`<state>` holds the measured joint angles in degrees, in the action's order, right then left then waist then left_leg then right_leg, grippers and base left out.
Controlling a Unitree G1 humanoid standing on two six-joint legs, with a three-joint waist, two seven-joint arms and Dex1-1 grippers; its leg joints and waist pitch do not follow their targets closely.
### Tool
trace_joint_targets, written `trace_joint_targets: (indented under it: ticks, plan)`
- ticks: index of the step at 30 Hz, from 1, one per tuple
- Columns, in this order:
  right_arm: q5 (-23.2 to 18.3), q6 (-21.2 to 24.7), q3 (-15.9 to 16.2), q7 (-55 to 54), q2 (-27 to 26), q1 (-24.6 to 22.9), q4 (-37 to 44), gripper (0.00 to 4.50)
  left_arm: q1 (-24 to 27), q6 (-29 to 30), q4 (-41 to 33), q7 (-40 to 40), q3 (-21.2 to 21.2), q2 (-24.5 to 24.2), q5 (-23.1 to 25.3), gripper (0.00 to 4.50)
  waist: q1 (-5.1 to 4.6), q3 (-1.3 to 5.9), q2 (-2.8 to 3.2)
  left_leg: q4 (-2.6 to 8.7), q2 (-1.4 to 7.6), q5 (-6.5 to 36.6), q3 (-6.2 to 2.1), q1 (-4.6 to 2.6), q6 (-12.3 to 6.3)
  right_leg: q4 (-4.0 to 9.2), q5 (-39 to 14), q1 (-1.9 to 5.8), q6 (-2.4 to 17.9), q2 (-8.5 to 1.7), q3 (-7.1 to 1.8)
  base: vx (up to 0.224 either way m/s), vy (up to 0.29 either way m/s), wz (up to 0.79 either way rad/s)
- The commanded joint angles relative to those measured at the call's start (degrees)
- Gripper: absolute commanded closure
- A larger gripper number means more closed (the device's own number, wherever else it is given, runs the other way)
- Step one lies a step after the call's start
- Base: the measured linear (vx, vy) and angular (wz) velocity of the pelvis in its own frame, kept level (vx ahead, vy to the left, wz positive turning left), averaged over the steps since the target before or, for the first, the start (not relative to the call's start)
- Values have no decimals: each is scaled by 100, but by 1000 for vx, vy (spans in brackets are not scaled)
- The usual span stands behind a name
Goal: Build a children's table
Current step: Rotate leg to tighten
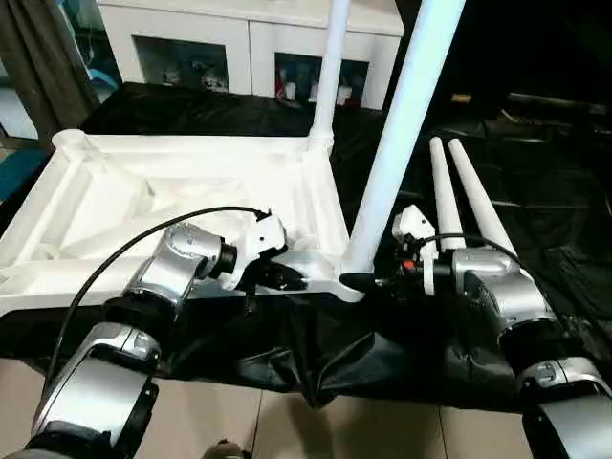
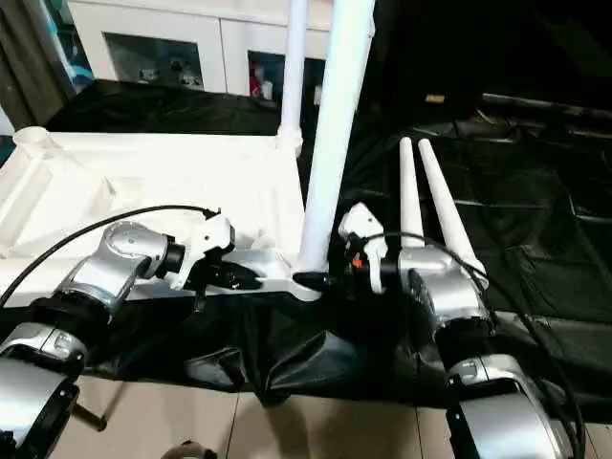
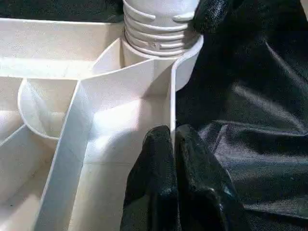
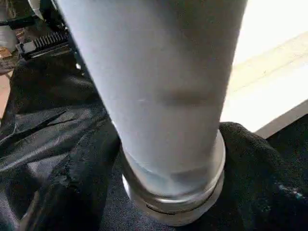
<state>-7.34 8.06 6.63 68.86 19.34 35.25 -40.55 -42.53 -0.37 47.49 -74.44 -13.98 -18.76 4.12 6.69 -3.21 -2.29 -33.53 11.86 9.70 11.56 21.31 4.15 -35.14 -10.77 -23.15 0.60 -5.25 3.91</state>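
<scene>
On your left, the white tabletop (image 1: 143, 191) lies upside down on the black sheet (image 1: 535, 191) that covers the counter, its ribbed underside facing up. An empty round socket (image 1: 72, 142) shows at its far left corner.

Your left gripper (image 1: 284, 277) sits at the tabletop's near edge, close to the near right corner. In the left wrist view its two black fingers (image 3: 159, 183) are pressed together over the thin upright rim of the tabletop, one on each side, so it is clamped on that edge.

Moving right, one white leg (image 1: 330, 72) stands upright in the far right corner socket. A second, nearer leg (image 1: 406, 124) rises from the near right corner socket (image 1: 349, 282), leaning a little to the right as it goes up. The left wrist view shows its ribbed base (image 3: 159, 26) seated in that socket.

Your right gripper (image 1: 368, 281) is at the foot of this near leg. The right wrist view shows the leg's base with black fingers (image 4: 72, 192) on either side of it, so the gripper is closed around the leg low down.

Further right, two more legs (image 1: 469, 196) lie loose on the black sheet, side by side and close together at their far tips, just beyond your right forearm.

At the back stands a white cabinet (image 1: 249, 43) with glass doors.
</scene>
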Motion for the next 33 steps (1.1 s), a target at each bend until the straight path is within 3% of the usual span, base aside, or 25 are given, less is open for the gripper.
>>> trace_joint_targets:
  ticks: [1,3,9,10,13,16,20,24,25,26,29,33]
  plan:
    - [-37,62,79,108,40,-106,180,143,57,2,-162,-135,-25,76,-196,450,-3,393,-48,370,199,921,-59,-90,-361,323,-587,274,1421,-341,-247,0,0,0]
    - [-40,99,111,125,35,-153,244,166,69,20,-191,-131,-19,71,-194,450,5,395,-43,369,204,879,-63,-88,-385,314,-524,276,1418,-344,-244,0,0,0]
    - [-89,157,46,-14,-37,-246,296,177,51,14,-158,69,30,139,-173,450,4,391,-27,373,203,997,-62,-103,-340,338,-668,265,1405,-346,-246,0,0,0]
    - [-12,83,-130,-703,-217,-308,118,177,-122,78,117,865,162,347,-48,450,2,390,-27,375,202,1008,-63,-98,-315,336,-667,264,1398,-342,-249,0,0,0]
    - [98,88,-393,-1777,-468,-267,-251,178,-356,258,459,1762,348,609,15,450,-46,378,-43,400,177,1198,-81,-125,-111,386,-1073,240,1314,-360,-258,0,0,0]
    - [66,245,-742,-3044,-850,-216,-641,178,-623,559,778,2693,487,976,49,450,-72,368,-64,400,155,1285,-81,-121,-94,442,-1396,246,1170,-364,-266,0,0,0]
    - [73,169,-967,-4362,-1304,-79,-1018,179,-849,761,997,3367,607,1475,-37,450,-96,376,-3,414,150,1306,-96,-136,-13,469,-1534,224,1083,-359,-264,0,0,0]
    - [184,-36,-935,-4709,-1665,94,-1199,179,-910,653,1078,3466,532,1790,-13,450,-114,377,-24,411,133,1346,-92,-111,-125,482,-1439,244,1058,-347,-260,0,0,0]
    - [220,-141,-901,-4695,-1747,158,-1235,179,-919,624,1092,3418,489,1838,-2,450,-105,378,36,417,137,1345,-103,-113,-129,485,-1441,244,1040,-353,-256,0,0,0]
    - [219,-155,-901,-4687,-1758,167,-1239,179,-919,618,1093,3407,482,1843,0,450,-130,375,5,418,137,1373,-98,-103,-141,488,-1402,246,1038,-339,-255,0,0,0]
    - [112,-230,-954,-4509,-1764,225,-1205,107,-896,552,1079,3275,444,1803,15,450,-135,380,12,425,143,1390,-102,-107,-166,484,-1359,254,1056,-337,-253,0,0,0]
    - [127,-279,-630,-3615,-1374,198,-984,76,-704,213,889,2454,274,1438,45,450,-141,390,-9,415,140,1304,-104,-81,-263,470,-1231,282,1082,-338,-246,0,0,0]
